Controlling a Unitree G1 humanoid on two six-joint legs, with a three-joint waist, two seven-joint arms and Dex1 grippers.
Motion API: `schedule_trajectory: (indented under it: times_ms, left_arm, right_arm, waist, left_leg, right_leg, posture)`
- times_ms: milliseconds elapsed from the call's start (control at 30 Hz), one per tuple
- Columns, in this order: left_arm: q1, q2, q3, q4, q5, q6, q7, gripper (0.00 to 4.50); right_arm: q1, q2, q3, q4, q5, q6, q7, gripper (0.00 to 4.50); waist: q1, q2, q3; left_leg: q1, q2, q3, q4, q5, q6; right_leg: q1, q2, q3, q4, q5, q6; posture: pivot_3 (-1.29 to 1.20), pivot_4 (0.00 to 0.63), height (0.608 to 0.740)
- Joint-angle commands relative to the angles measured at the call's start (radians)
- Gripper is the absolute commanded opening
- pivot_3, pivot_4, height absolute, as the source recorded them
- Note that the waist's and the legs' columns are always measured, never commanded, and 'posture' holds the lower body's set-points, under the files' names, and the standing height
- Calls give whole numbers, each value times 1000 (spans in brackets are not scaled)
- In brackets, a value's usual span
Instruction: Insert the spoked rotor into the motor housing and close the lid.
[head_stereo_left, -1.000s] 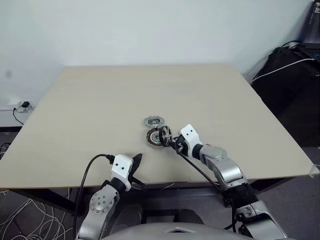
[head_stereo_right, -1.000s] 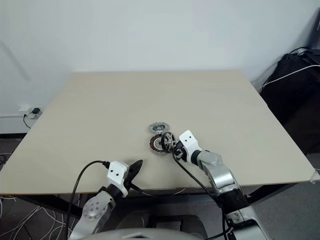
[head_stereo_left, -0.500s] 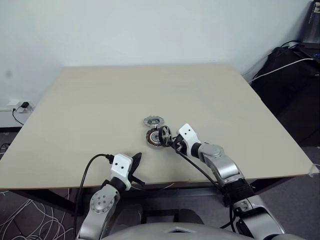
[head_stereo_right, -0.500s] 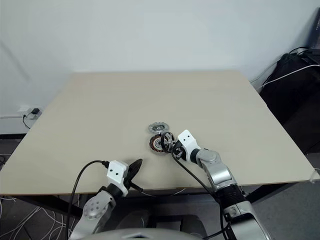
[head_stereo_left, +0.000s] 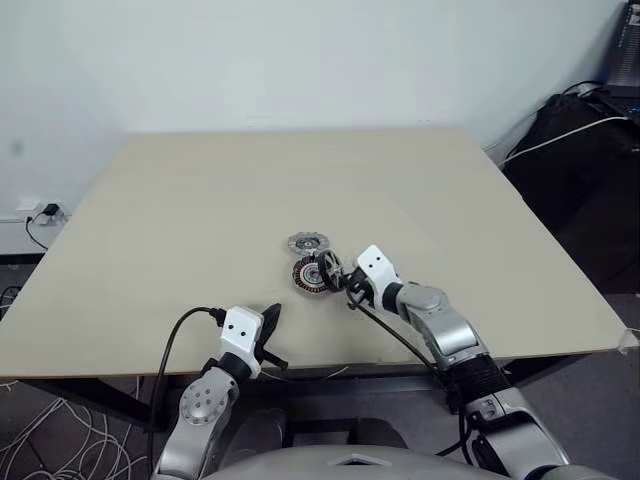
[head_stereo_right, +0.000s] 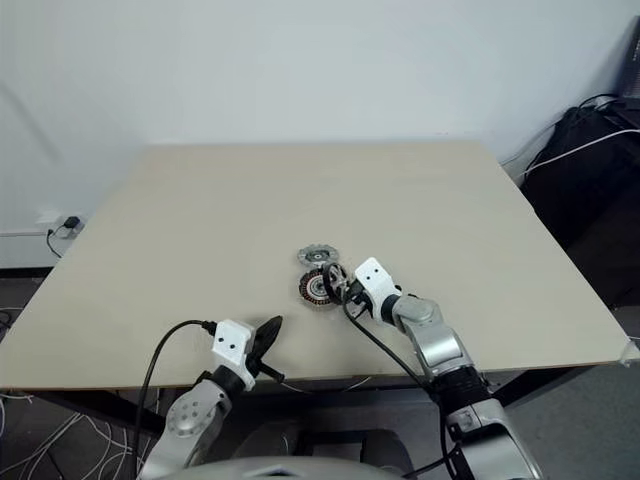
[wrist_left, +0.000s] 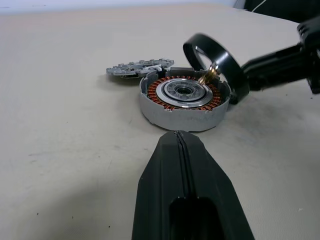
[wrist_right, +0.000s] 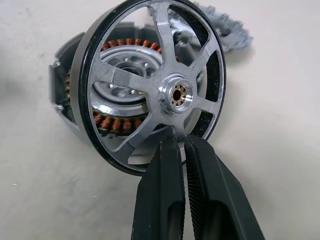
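Table (head_stereo_left: 200, 190), pale beige and flat, with three small round motor parts near its middle. Motor housing (wrist_left: 184, 102), a grey ring full of copper-coloured windings around a shiny centre, flat on the table. Just behind it, touching or nearly touching its far edge, the lid (wrist_left: 138, 68), a silver-grey disc with a notched, gear-like rim, also flat on the table.

Spoked rotor (wrist_right: 150, 90), a round wheel with a dark rim, silver spokes and a small hub, standing on edge and tilted, leaning over the right side of the housing. Not yet down inside the housing. Through the spokes, the copper windings showing behind.

Right hand (wrist_right: 178, 145) reaching in from the right, two black fingers (wrist_right: 165, 170) pressed close together with only a thin gap, pinching the rotor at its lower edge, on a spoke near the rim.

Left hand (wrist_left: 182, 145) low over the near part of the table, well apart from the parts, pointing toward the housing. Fingers squeezed tight together, holding nothing.

Black cable (head_stereo_left: 175, 335) looping beside the left wrist.
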Motion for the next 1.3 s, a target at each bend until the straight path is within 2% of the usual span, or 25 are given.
schedule_trajectory:
  times_ms: [33,167,500,867,1300]
  left_arm:
    - [-15,-6,-3,-18,-7,-23,-7,0]
    - [-16,-8,-3,-21,-10,-18,-10,0]
    - [-11,-9,5,-8,-13,-29,-10,0]
    - [-5,-21,15,27,-19,-69,-8,0]
    - [-1,-19,8,34,-15,-85,-12,0]
  right_arm:
    - [-12,-24,10,-111,-64,-42,-50,22]
    - [-21,-47,48,-150,-148,-45,-91,22]
    - [-109,-93,212,-160,-310,-39,-12,22]
    - [-228,-90,278,-68,-364,-74,69,22]
    - [-246,-95,285,-11,-396,-93,100,22]
  waist:
    - [0,0,0]
    - [1,0,0]
    - [0,1,-1]
    - [1,0,-1]
    - [0,1,-1]
  left_leg:
    - [0,0,0,0,0,0]
    - [0,0,0,0,0,0]
    - [0,0,0,1,0,0]
    - [0,0,0,2,0,0]
    - [0,0,0,2,0,0]
  right_leg:
    - [0,0,0,0,0,0]
    - [0,0,0,0,0,0]
    - [0,0,0,1,0,0]
    - [0,0,0,1,0,0]
    - [0,0,0,1,0,0]
  posture:
    - [0,0,740]
    - [0,0,740]
    - [0,0,740]
    - [0,0,740]
    - [0,0,740]
